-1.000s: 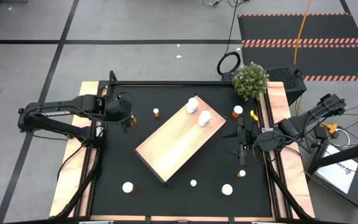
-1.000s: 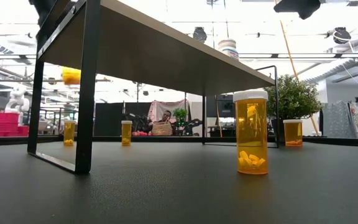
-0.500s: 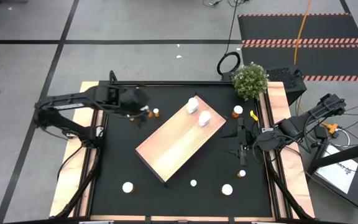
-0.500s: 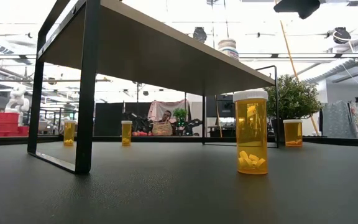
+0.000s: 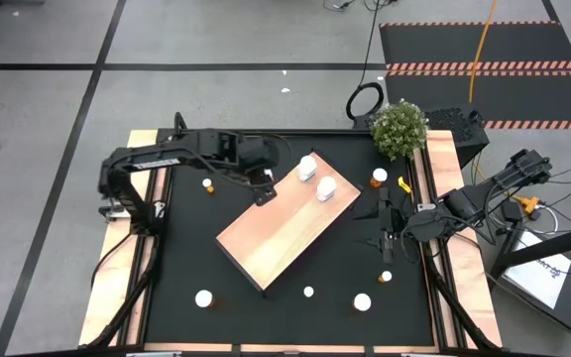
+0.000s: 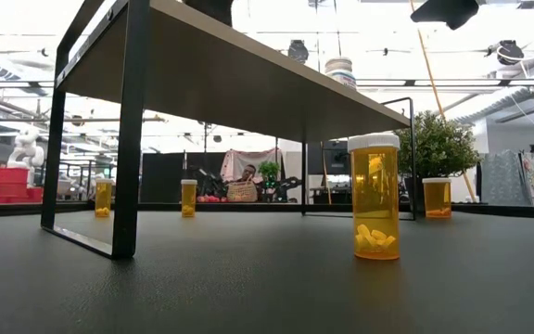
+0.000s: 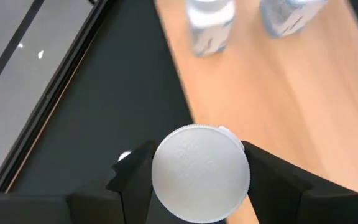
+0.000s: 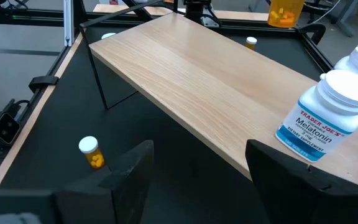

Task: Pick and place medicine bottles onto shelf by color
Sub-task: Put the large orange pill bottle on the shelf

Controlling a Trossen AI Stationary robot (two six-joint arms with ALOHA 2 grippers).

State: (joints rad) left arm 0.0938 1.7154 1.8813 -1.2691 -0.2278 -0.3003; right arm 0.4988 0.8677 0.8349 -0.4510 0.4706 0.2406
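The left pincer [image 7: 199,180] is pinching a white-capped bottle [image 7: 200,172] above the edge of the shelf [image 5: 287,223], near two white bottles [image 5: 315,178] standing on its far end. The right pincer [image 8: 197,168] is spread and waits beside the shelf, above the tabletop [image 5: 186,258].

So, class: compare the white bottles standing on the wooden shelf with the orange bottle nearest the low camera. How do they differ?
The white bottles are opaque with printed labels; the orange bottle is see-through, showing pills at its bottom. The white bottles stand on the shelf; the orange bottle stands on the black mat. Both kinds are upright with white caps.
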